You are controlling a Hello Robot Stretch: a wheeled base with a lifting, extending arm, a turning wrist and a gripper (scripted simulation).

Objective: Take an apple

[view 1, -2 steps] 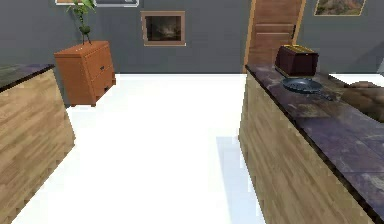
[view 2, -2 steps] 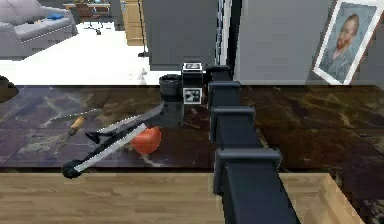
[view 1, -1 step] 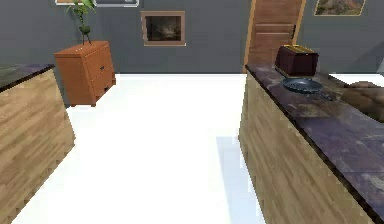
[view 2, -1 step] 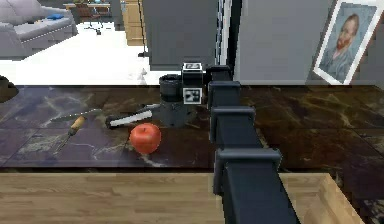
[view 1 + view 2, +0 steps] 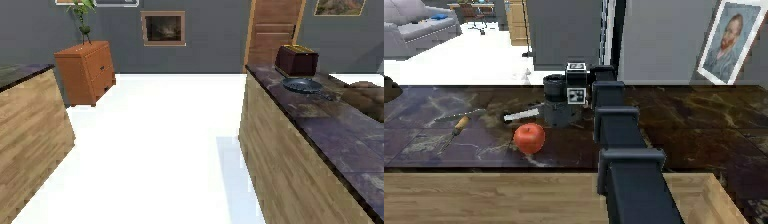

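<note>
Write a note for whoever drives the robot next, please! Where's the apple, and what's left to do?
The gripper is out at the dark countertop; I cannot tell whether it holds anything.
The apple is red and lies on the countertop close to the gripper, just below it in the arm side view.
Done: the arm is stretched out across the countertop near the apple.
Left: take the apple and lift it clear.
</note>
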